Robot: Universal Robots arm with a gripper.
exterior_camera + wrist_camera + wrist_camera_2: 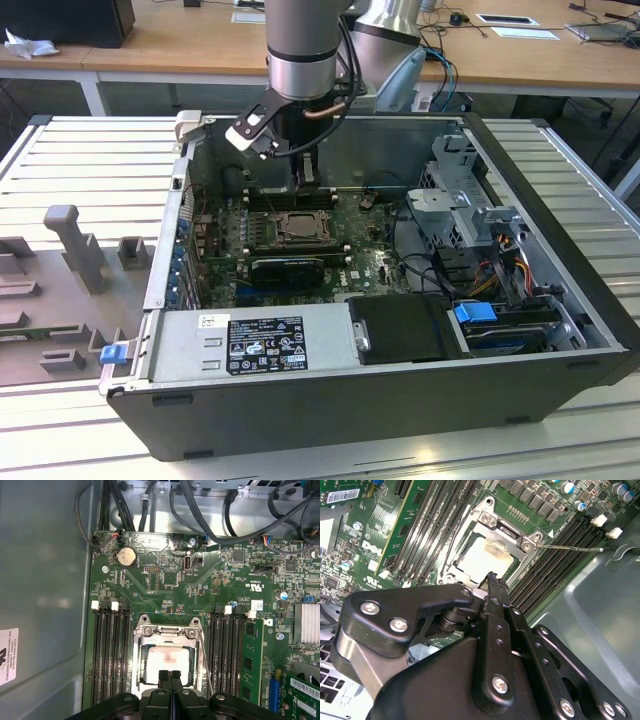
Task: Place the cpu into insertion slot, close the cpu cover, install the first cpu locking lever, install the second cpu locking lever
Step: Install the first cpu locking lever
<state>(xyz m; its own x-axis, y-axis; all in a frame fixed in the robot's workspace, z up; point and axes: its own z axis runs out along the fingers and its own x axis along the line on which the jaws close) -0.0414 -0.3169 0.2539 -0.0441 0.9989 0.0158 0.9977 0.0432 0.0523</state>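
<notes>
Cpu [167,661] is lying flat in the insertion slot [298,229], and you are seeing its pale top through the cut-out of the cpu cover [141,652], which is lying down over it (both wrist views are showing this). Your claw [170,676] is hanging just above the socket with its two fingers pressed together and nothing between them; whether the tips are touching the cover, I cannot tell. In the exterior view the claw is standing at about twelve o'clock from the slot, close over it. A thin locking lever [570,547] is sticking out from a corner of the socket and crossing the memory slots [555,565] beside it. The open computer case [400,410] is resting on the slatted bench [90,150], with the power supply [250,345] sitting at six o'clock from the slot and the drive cage [465,210] at three o'clock.
</notes>
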